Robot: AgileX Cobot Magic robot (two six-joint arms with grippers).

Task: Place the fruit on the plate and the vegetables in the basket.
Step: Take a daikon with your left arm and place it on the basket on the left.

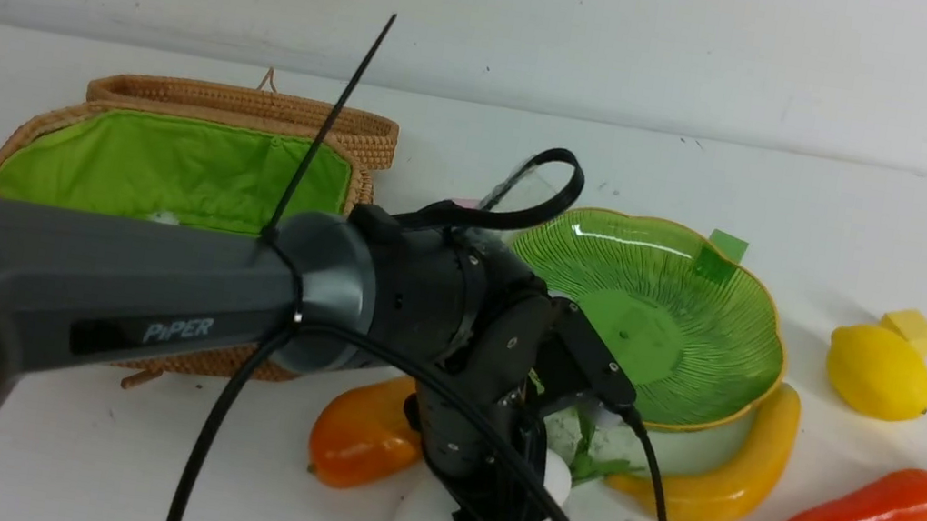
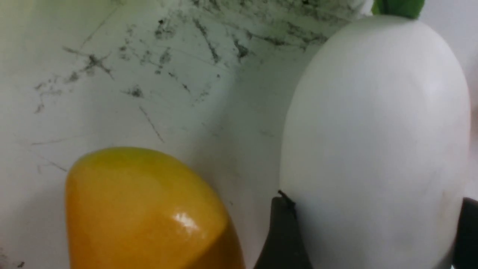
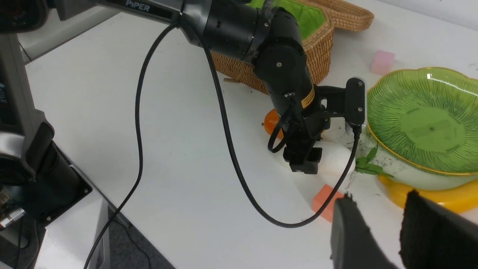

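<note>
Left wrist view puts me closest: the left tool [image 2: 373, 243] straddles the white radish [image 2: 373, 130], one finger at each flank, but I cannot tell whether they press or merely stand alongside. The radish lies on the counter [image 2: 149, 93] just nearer than the plate [image 1: 722, 373]. Its skin is smooth and rounded, so I judge a squeeze off its widest part could squirt it out. The mango [image 2: 145, 209] sits just beside it, on the plate's basket side, where the outer finger could shove it. The radish's leaves [image 3: 368, 164] reach toward the plate's rim and the banana [image 1: 724, 483] curled against it, and might drag on a lift. My right tool [image 3: 379, 203], slightly parted and empty, hangs high up, well away from the plate. Farthest, beside the plate, the basket [image 1: 32, 132] stands open, and a low carry could clip its rim.
</note>
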